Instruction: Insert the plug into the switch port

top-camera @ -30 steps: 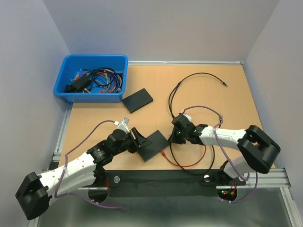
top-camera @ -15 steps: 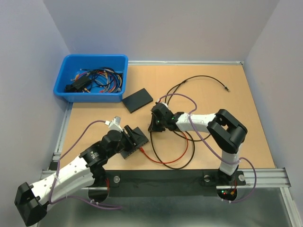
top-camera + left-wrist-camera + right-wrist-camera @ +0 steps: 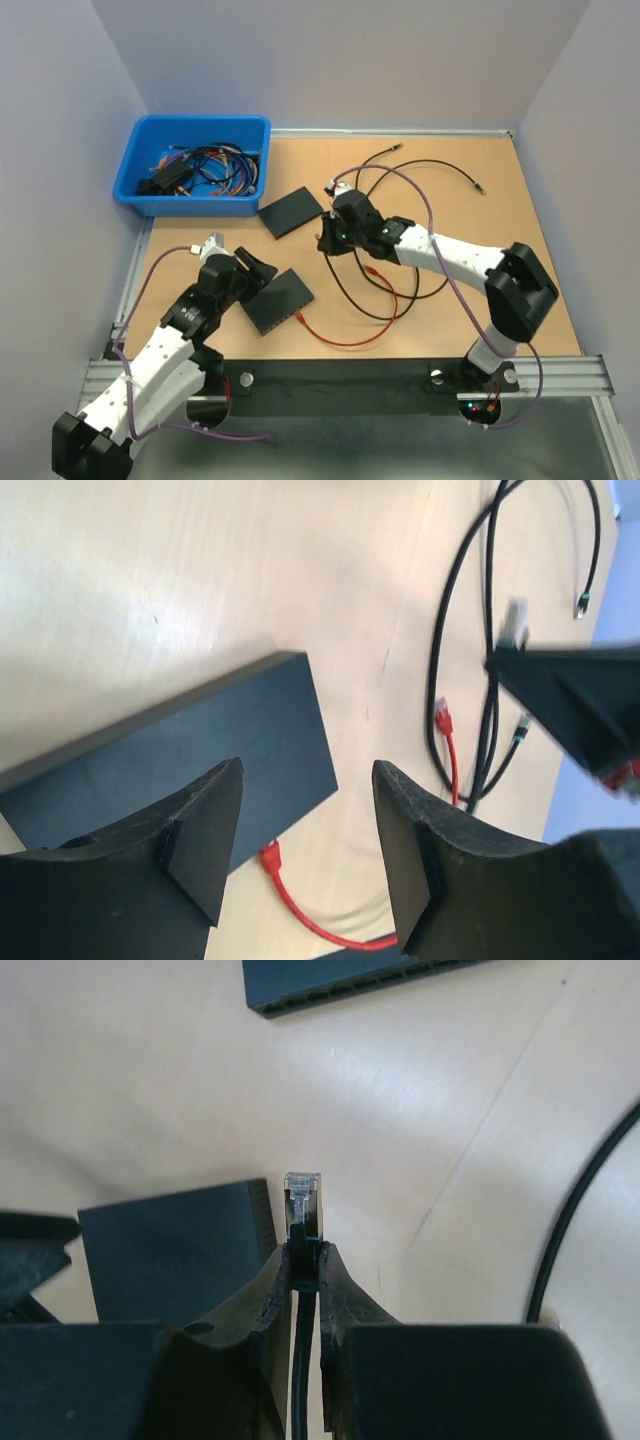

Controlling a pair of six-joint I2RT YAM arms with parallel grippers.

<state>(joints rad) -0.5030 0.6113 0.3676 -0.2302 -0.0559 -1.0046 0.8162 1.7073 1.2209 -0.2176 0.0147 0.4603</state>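
Note:
The switch [image 3: 277,300] is a flat black box lying near the front left of the table; it also shows in the left wrist view [image 3: 200,750] and the right wrist view [image 3: 175,1250]. A red cable [image 3: 345,344] is plugged into its near edge by a red connector [image 3: 270,858]. My left gripper [image 3: 255,270] [image 3: 308,770] hovers open just left of the switch, holding nothing. My right gripper [image 3: 326,243] [image 3: 304,1255] is shut on the clear-tipped plug [image 3: 303,1195] of a black cable, above and to the right of the switch and apart from it.
A second flat black box [image 3: 290,211] lies behind the switch. A blue bin [image 3: 137,165] of cables stands at the back left. Loops of black cable [image 3: 430,160] trail across the table's middle and back right.
My left arm pulled the switch leftward, then opened its jaws and backed off it. My right gripper carried the plug left and toward the back.

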